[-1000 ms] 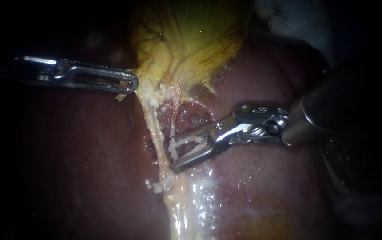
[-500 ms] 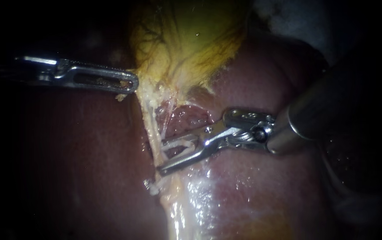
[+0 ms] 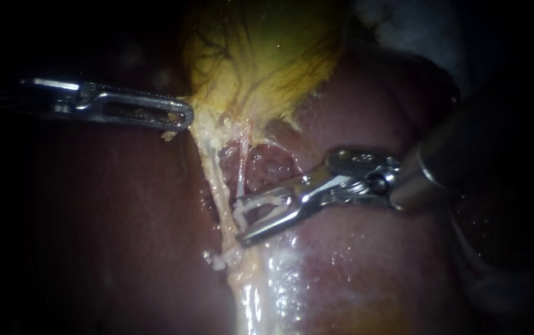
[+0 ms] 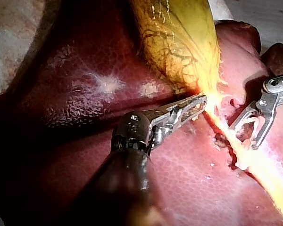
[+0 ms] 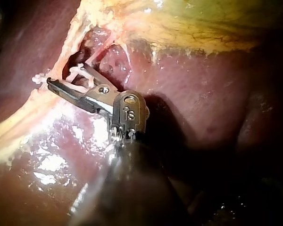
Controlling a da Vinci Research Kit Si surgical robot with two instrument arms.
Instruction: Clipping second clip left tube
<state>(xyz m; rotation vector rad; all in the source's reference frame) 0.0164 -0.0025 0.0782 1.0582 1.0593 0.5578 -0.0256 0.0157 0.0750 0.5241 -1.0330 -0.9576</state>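
My left instrument (image 3: 184,118) comes in from the left, its jaws shut on the lower edge of the yellow gallbladder (image 3: 261,56); the left wrist view shows the same grip (image 4: 198,101). The pale left tube (image 3: 219,186) runs down from there over the liver (image 3: 124,217). My right instrument (image 3: 240,222) reaches it from the right, jaws apart and holding a white clip (image 3: 261,201), tips at the tube; its own wrist view shows the same (image 5: 66,74). A white clip (image 3: 217,259) sits on the tube just below the jaws. A thin second tube (image 3: 242,167) lies to the right.
Pale wet tissue (image 3: 261,291) trails down from the tubes over the liver. A hollow of red raw tissue (image 3: 267,164) shows between the tubes. My right instrument's thick dark shaft (image 3: 466,155) fills the right side. A pale cloth (image 3: 403,25) lies at the upper right.
My right instrument pushed left toward the tube, then drew back right a little, ending near where it started. The left instrument has held still.
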